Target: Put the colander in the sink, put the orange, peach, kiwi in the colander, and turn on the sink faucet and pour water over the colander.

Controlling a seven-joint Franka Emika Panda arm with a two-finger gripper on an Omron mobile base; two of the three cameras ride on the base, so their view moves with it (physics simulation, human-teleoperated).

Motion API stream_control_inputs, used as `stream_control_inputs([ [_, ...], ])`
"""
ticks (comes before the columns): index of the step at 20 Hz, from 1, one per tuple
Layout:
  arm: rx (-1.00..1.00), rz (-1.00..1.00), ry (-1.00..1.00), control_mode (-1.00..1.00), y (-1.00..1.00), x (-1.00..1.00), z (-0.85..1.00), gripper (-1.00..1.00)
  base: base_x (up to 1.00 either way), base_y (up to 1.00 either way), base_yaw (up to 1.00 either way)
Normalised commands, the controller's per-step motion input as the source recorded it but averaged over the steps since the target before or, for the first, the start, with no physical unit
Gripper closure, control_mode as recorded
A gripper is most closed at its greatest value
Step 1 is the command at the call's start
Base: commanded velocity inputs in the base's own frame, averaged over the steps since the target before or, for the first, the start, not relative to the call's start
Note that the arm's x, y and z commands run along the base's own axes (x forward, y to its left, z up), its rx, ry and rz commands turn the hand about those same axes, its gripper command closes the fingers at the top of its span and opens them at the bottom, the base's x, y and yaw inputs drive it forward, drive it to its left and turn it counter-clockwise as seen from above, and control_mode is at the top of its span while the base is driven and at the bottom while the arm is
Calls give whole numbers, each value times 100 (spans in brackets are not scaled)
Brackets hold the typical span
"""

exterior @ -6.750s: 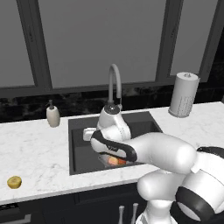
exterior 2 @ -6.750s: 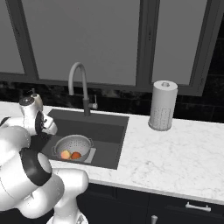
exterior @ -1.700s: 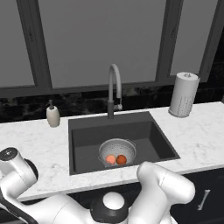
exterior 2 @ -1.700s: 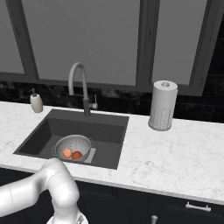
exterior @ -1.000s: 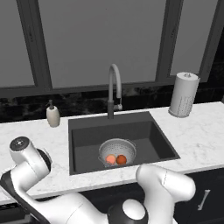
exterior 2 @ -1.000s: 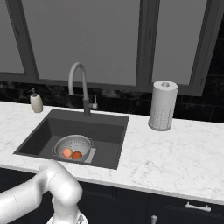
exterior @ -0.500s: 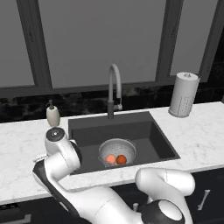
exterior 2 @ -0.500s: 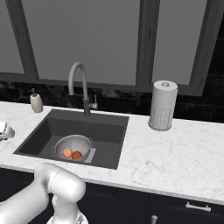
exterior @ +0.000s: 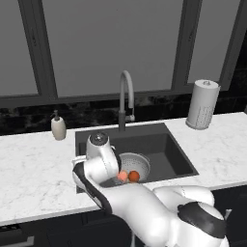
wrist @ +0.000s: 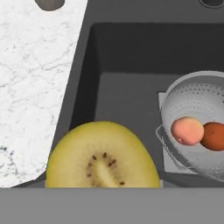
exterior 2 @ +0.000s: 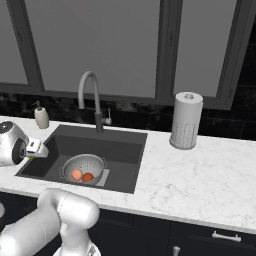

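the gripper (exterior 2: 39,149) is holding the kiwi (wrist: 103,156) over the left edge of the sink (wrist: 127,48), its cut face filling the hand view. the colander (wrist: 199,123), with the peach (wrist: 187,131) and orange (wrist: 214,136) inside, is lying to the right. a moment ago the arm was swinging back over the left counter; now it is reaching over the basin.

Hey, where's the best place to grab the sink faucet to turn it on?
Probably its small side lever, low on the sink faucet: it stands upright as a thin bar, so come from above with jaws across it.
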Motion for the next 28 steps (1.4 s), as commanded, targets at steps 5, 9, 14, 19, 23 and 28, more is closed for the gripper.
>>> stream_control_inputs([
  [5, 1, -14, 5, -100, -99, 55, -13, 100, 0, 0, 0],
  [9, 1, -9, 5, -100, -72, 33, -35, 100, 0, 0, 0],
  [14, 0, -7, 1, -100, -47, 15, -51, 100, 0, 0, 0],
  [19, 0, -6, 0, -100, -34, 15, -46, 100, 0, 0, 0],
  [23, 0, -5, 0, -100, -32, 16, -30, 100, 0, 0, 0],
  [28, 0, -6, 1, -100, -25, 29, -16, 100, 0, 0, 0],
])
